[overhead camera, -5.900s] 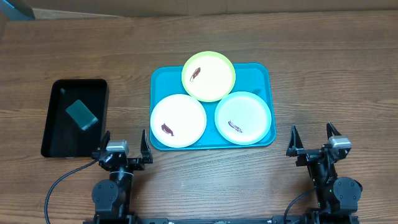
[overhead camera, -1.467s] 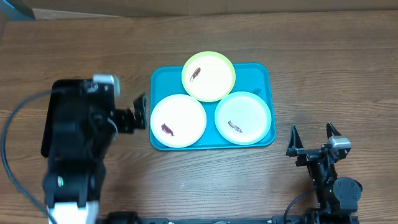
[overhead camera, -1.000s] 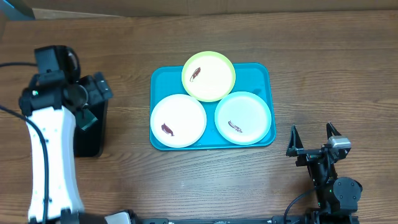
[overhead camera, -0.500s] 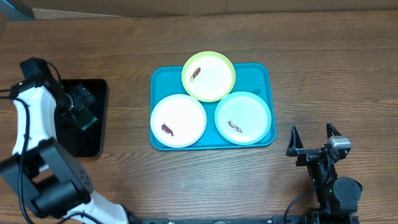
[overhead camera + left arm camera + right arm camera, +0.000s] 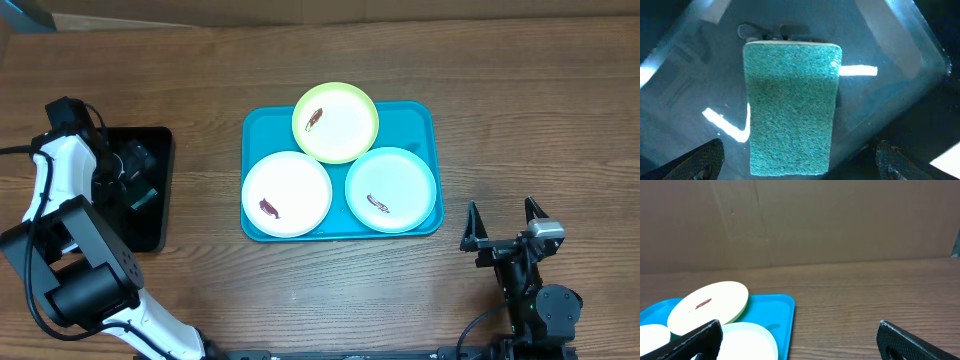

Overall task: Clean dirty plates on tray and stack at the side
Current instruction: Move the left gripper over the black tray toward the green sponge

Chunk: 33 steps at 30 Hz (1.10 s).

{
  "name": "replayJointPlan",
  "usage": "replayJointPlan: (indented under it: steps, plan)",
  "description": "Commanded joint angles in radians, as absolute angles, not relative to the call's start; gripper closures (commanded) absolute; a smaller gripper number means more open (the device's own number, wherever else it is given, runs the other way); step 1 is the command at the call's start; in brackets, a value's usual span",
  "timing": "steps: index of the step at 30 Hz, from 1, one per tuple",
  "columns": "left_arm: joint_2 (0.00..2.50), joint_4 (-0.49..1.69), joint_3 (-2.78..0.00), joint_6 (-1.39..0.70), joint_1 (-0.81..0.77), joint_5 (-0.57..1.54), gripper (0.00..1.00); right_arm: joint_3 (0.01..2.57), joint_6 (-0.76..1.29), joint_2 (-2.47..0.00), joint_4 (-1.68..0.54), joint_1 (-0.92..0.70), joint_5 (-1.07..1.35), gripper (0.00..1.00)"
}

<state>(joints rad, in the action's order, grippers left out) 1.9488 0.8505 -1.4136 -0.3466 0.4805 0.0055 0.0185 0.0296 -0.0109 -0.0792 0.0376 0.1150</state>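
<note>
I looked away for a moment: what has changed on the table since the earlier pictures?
The left gripper swung from its parked spot at the near edge out over the black bin and now hangs open above the green sponge, nothing grasped. The right gripper, the plates and the tray stayed put.

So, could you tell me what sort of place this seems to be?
Probably a robotics test bench, not a kitchen: two robot arms stand at a wooden table, plain cardboard walls it off behind, and the smeared plates sit neatly on a tray like staged props.
</note>
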Motion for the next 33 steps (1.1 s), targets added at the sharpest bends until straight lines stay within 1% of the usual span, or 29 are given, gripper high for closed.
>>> replayJointPlan:
  steps: [1, 7, 9, 16, 17, 19, 28, 31, 33]
  plan:
    - [1.959, 0.841, -1.43, -0.367, 0.492, -0.03, 0.06, 0.008, 0.029, -0.003, -0.075, 0.034, 0.106, 0.0]
    - [1.959, 0.772, -1.393, -0.368, 0.49, -0.026, 0.07, 0.008, 0.029, -0.003, -0.075, 0.034, 0.106, 0.0]
    - [1.959, 0.757, -1.384, -0.367, 0.49, -0.026, 0.1, 0.008, 0.029, -0.003, -0.075, 0.034, 0.106, 0.0]
    - [1.959, 0.717, -1.369, -0.367, 0.492, -0.027, 0.12, 0.008, 0.029, -0.003, -0.075, 0.034, 0.106, 0.0]
    - [1.959, 0.712, -1.364, -0.367, 0.492, -0.043, 0.14, 0.008, 0.029, -0.003, -0.075, 0.034, 0.106, 0.0]
    - [1.961, 0.697, -1.352, -0.377, 0.492, -0.064, 0.14, 0.008, 0.029, -0.003, -0.075, 0.034, 0.106, 0.0]
    - [2.014, 0.701, -1.35, -0.385, 0.491, -0.039, 0.12, 0.008, 0.029, -0.003, -0.075, 0.034, 0.106, 0.0]
    - [2.037, 0.707, -1.35, -0.363, 0.491, -0.002, 0.15, 0.008, 0.029, -0.003, -0.075, 0.034, 0.106, 0.0]
    - [2.045, 0.708, -1.35, -0.36, 0.491, -0.007, 0.16, 0.008, 0.029, -0.003, -0.075, 0.034, 0.106, 0.0]
